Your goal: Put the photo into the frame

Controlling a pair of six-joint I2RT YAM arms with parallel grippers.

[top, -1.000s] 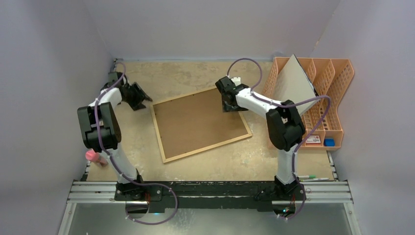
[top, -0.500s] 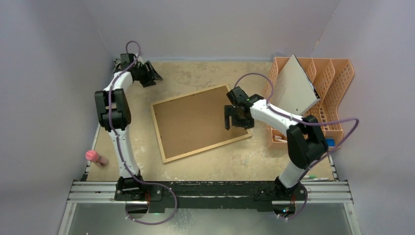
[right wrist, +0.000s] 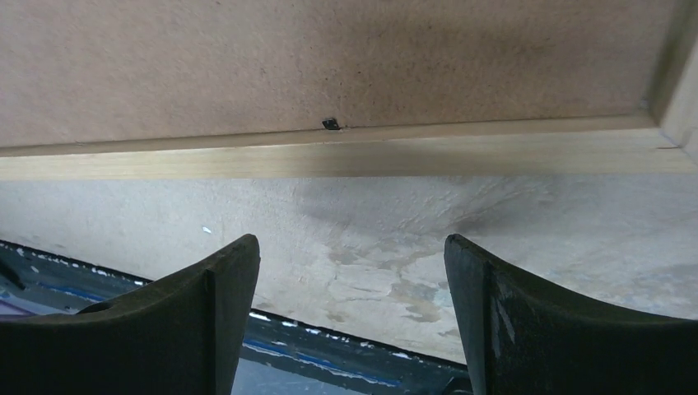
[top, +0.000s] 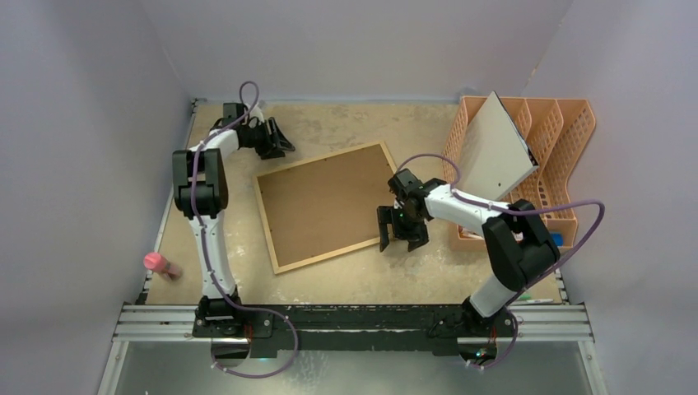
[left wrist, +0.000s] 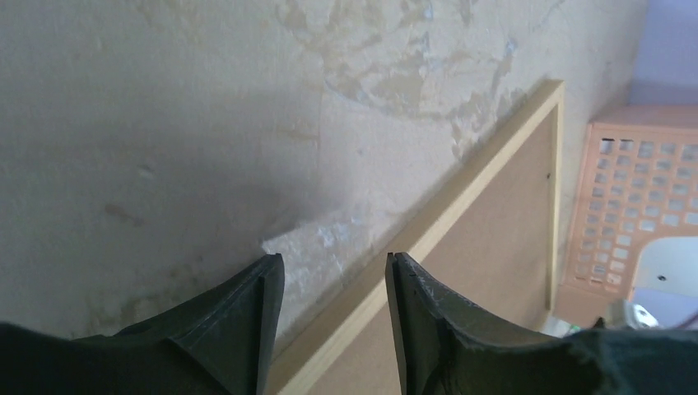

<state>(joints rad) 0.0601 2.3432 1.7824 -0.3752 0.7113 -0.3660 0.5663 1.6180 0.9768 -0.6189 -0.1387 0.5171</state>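
The frame (top: 333, 206) lies flat in the middle of the table, brown fibreboard back up, inside a thin light-wood rim. It also shows in the left wrist view (left wrist: 494, 239) and the right wrist view (right wrist: 329, 66). The photo is not in view. My left gripper (top: 280, 141) is open and empty just beyond the frame's far left corner; its jaws (left wrist: 333, 271) stand over bare table. My right gripper (top: 402, 237) is open and empty at the frame's near right corner, over bare table (right wrist: 350, 247).
An orange plastic file rack (top: 551, 164) stands at the right with a grey-white board (top: 494, 152) leaning in it. A pink object (top: 160, 264) lies at the left table edge. Pens lie at the near right. Walls close three sides.
My left gripper has swung from the frame's left side to the far left corner. My right gripper has moved from the frame's far right down to its near right corner. The frame has not moved.
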